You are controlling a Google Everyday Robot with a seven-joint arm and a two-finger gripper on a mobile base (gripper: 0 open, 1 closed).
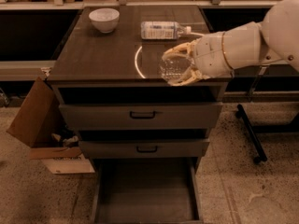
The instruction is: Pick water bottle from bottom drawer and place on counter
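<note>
My gripper comes in from the right on a white arm and is shut on the water bottle, a small clear crinkled bottle. It holds the bottle over the front right part of the counter, just right of the bright curved glare mark. The bottle does not touch the counter. The bottom drawer is pulled open below; its flat dark floor holds nothing that I can see.
A white bowl stands at the counter's back left. A larger clear bottle with a white label lies on its side at the back, just behind my gripper. Two shallower drawers with black handles stand partly open. A cardboard box sits on the floor at left.
</note>
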